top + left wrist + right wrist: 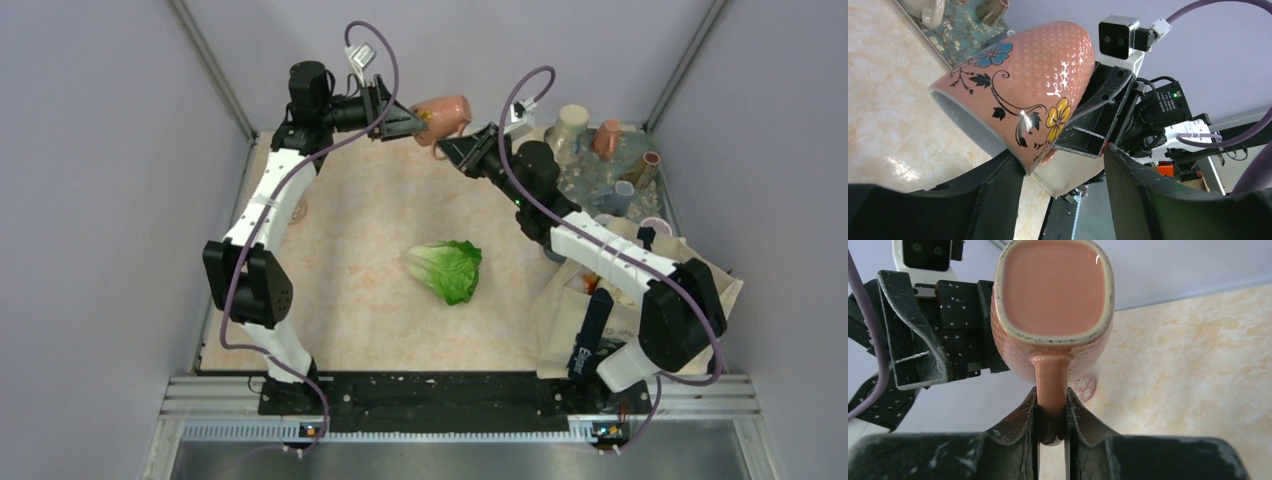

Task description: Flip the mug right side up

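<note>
Lying on its side in the air over the 12 o'clock edge of the table (350, 230), the pink mug (445, 115) was gripped by its handle (1050, 382), which was pinched tightly between the fingers of the right gripper (1050, 407). The left gripper (405, 122) was spread wide at the mug's 9 o'clock, one finger (998, 195) touching the rim. A lettuce (448, 270) was seen at the table's centre and a cluster of cups (600, 150) at 2 o'clock.
</note>
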Action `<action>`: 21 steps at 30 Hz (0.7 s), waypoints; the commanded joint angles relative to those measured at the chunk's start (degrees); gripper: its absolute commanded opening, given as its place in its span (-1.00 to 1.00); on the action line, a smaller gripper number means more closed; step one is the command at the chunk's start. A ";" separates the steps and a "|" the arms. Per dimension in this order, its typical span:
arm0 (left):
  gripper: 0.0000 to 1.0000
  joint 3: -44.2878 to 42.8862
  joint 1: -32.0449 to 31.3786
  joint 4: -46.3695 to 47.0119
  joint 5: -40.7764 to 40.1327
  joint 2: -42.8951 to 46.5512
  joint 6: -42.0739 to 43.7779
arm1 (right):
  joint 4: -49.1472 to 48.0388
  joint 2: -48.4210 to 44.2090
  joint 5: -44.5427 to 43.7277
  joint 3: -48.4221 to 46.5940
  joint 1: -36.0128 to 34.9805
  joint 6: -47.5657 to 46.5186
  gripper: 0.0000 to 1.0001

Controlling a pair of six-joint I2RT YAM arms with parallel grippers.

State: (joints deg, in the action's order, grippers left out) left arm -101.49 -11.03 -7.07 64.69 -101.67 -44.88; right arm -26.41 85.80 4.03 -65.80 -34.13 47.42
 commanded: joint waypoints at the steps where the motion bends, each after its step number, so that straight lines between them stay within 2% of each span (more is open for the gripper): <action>1: 0.18 -0.50 -1.62 6.18 2.17 -0.18 -3.39 | -10.31 1.42 5.18 -5.55 -1.23 5.56 -1.00; 3: -0.04 -0.73 -1.63 8.12 2.11 -0.09 -4.28 | -10.56 2.28 6.21 -5.81 -1.42 6.82 -1.00; 7: -0.87 -1.14 -1.63 10.52 1.98 -0.26 -5.10 | -10.07 4.41 8.01 -6.21 -1.68 8.78 -1.00; 8: -1.00 -1.06 -1.59 10.49 2.13 -0.36 -5.08 | -9.69 5.32 8.92 -6.52 -1.72 9.21 -1.00; 11: -1.00 0.18 -1.18 9.22 1.75 -0.03 -3.44 | -4.60 7.07 9.57 -7.98 -1.73 8.59 -1.00; 12: -1.00 0.33 -0.80 6.42 0.28 0.24 -0.93 | -1.86 7.25 8.90 -8.33 -1.73 7.48 -0.84; 13: -1.00 -0.36 -0.38 1.66 -1.87 0.43 3.50 | 0.93 7.33 8.10 -8.49 -1.73 6.13 -0.49; 16: -1.00 -5.12 0.63 -19.58 -14.03 0.20 21.88 | 7.95 7.26 5.07 -8.20 -1.72 1.88 0.23; 17: -1.00 -5.98 0.65 -23.69 -19.86 0.68 27.46 | 9.53 7.31 4.54 -7.96 -1.73 0.71 0.33; 19: -1.00 -3.84 0.73 -25.79 -27.96 2.72 34.41 | 12.81 7.28 4.52 -7.92 -1.69 -1.25 0.46; 21: -1.00 -1.64 0.83 -28.05 -32.78 4.46 40.45 | 15.63 7.28 4.93 -8.09 -1.72 -2.36 0.57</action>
State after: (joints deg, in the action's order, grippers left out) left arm -103.20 -10.87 -24.82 48.88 -102.48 -24.08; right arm -17.19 92.75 9.67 -71.35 -35.14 50.81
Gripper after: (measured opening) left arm 0.158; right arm 0.746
